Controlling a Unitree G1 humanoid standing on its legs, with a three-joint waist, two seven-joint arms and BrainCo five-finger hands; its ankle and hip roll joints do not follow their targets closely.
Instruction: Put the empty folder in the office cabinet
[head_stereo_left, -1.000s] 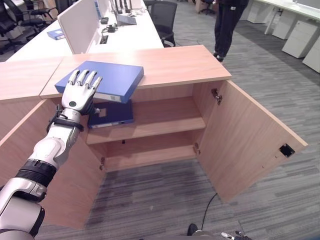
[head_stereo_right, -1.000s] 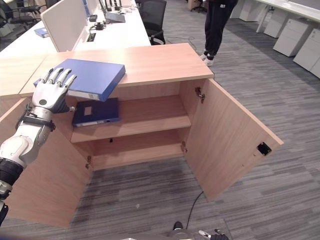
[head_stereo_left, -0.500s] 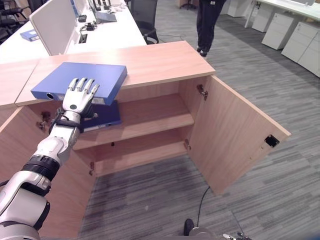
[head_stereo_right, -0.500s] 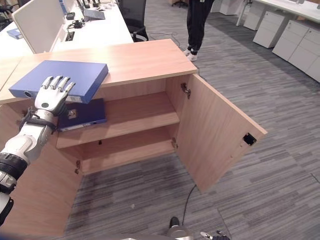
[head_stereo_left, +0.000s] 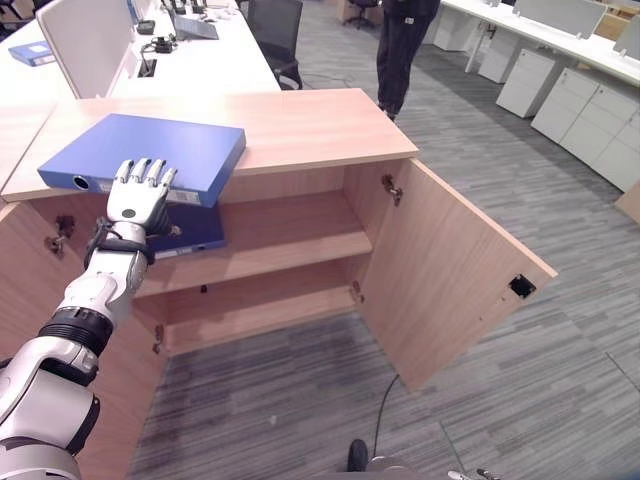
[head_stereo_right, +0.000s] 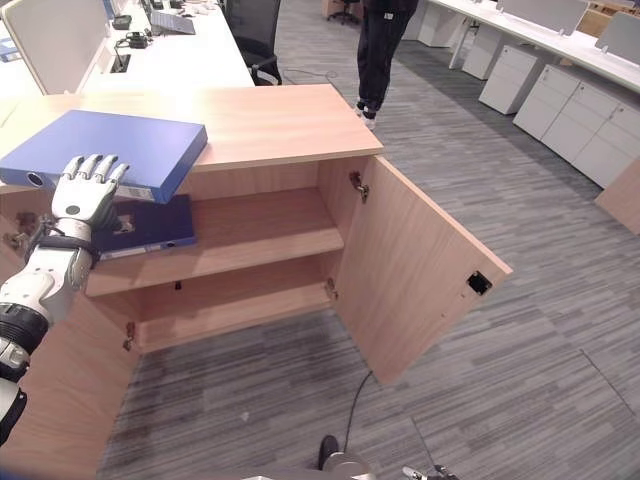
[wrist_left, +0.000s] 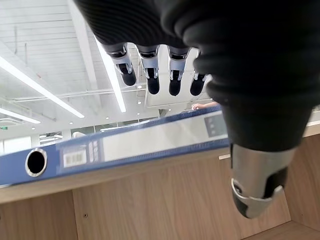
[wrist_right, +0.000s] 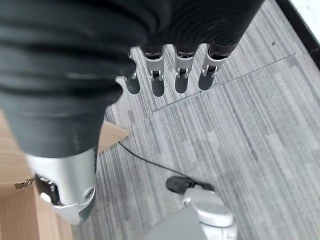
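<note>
Now | left hand (head_stereo_left: 140, 195) fingers straight, close to blue ring-binder folder (head_stereo_left: 150, 155), as before | folder still atop wooden office cabinet (head_stereo_left: 320, 125), overhanging | right hand (wrist_right: 170, 70) relaxed over floor.

Left robot hand (head_stereo_left: 138, 196) covers part of the blue folder (head_stereo_left: 150, 152) spine; whether the palm touches can't be told. Second folder (head_stereo_left: 190, 230) on the upper shelf (head_stereo_left: 280, 235) is partly hidden behind the hand and wrist. Person (head_stereo_left: 402, 35) cut off at top edge, legs only. Folder label print too small to read.
</note>
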